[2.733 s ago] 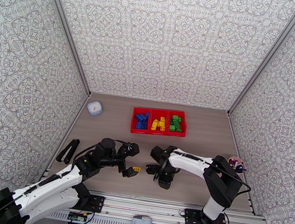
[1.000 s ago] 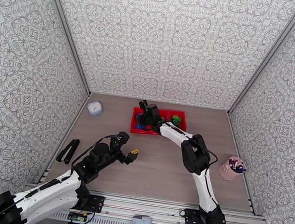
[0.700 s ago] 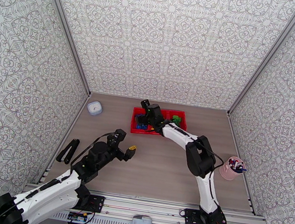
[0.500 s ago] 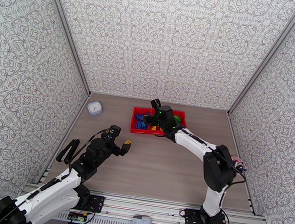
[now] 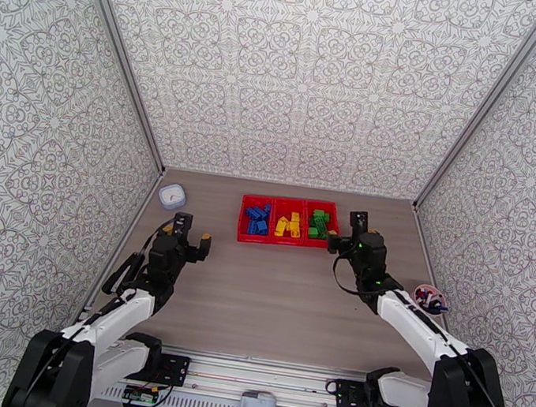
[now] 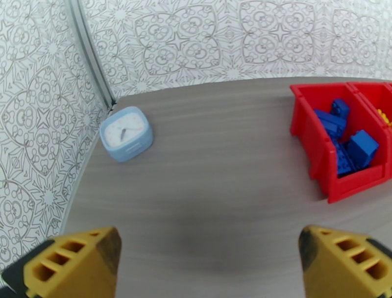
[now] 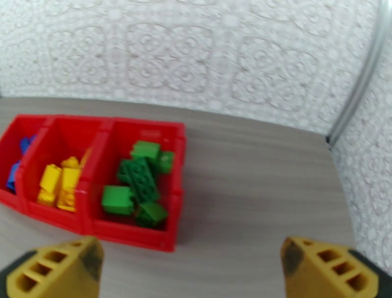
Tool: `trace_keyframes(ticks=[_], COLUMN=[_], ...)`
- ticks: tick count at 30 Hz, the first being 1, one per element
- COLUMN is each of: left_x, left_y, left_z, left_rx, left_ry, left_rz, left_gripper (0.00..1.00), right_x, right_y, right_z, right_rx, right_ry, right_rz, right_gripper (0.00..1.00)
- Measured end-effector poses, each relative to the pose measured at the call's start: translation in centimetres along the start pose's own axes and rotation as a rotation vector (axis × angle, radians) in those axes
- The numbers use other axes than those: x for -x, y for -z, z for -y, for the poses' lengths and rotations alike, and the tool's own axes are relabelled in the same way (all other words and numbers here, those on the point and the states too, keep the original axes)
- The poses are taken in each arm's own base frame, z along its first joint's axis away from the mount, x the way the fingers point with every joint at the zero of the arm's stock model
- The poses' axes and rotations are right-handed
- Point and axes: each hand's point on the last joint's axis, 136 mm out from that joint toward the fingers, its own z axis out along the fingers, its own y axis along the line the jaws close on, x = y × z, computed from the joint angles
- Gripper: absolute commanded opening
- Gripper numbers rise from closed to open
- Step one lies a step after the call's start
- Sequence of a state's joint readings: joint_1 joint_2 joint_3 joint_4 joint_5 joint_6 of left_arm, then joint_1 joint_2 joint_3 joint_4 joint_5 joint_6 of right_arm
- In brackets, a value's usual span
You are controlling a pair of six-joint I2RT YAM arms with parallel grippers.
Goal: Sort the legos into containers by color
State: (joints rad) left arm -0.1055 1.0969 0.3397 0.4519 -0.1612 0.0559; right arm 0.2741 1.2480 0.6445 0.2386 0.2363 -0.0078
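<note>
Far on bench (image 5: 277, 305), red tray (image 5: 286, 243) | legos (image 5: 289, 225) lie by color: blue L, yellow mid, green R | L claw (image 5: 192, 231), R claw (image 5: 345, 232): spread wide, empty | you've prob. nothing left to carry.

- The red tray (image 7: 147, 128) sits on the grey wood-grain table (image 7: 255, 176), towards the left, with a patterned wall (image 7: 171, 54) beyond it.
- Green bricks (image 7: 139, 182) fill its right compartment, yellow bricks (image 7: 59, 184) the middle, and blue bricks (image 7: 14, 176) the left, cut off by the frame.
- The right gripper (image 7: 191, 272) has its yellow fingertips (image 7: 59, 272) spread wide at the near edge, with bare table between them.
</note>
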Motion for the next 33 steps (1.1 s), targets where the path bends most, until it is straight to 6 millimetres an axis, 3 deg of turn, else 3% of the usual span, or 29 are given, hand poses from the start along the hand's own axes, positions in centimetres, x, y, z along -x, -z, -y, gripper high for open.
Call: trace_keyframes(ticks=[5,11,20,24,33], left_x=[-1.0,-1.6,-2.9,-3.2,-4.4], left_y=[-1.1,-2.3,-4.0,-4.9,-5.9], left_z=[-1.2,-1.5,-2.5,-2.9,-2.8], left_rx=[0.012,-0.001,0.0,0.004,-0.003], left_ry=[0.023,0.036,0.06,0.08,0.092], left_rz=[0.0,0.008,-0.015,-0.025,-0.049], left_gripper=[1.0,1.0,1.0,1.0,1.0], right_x=[-3.7,-5.7,-6.2,-7.4,-7.0], right_y=[-0.1,-0.8,-2.5,-3.3,-3.4], right_z=[3.5,6.2,7.1,7.2,6.6], right_rx=[-0.086,-0.138,-0.125,-0.116,-0.07], right_ry=[-0.008,-0.063,-0.102,-0.111,-0.122], right_rz=[-0.045,-0.026,0.015,-0.003,0.047], right_gripper=[1.0,1.0,1.0,1.0,1.0])
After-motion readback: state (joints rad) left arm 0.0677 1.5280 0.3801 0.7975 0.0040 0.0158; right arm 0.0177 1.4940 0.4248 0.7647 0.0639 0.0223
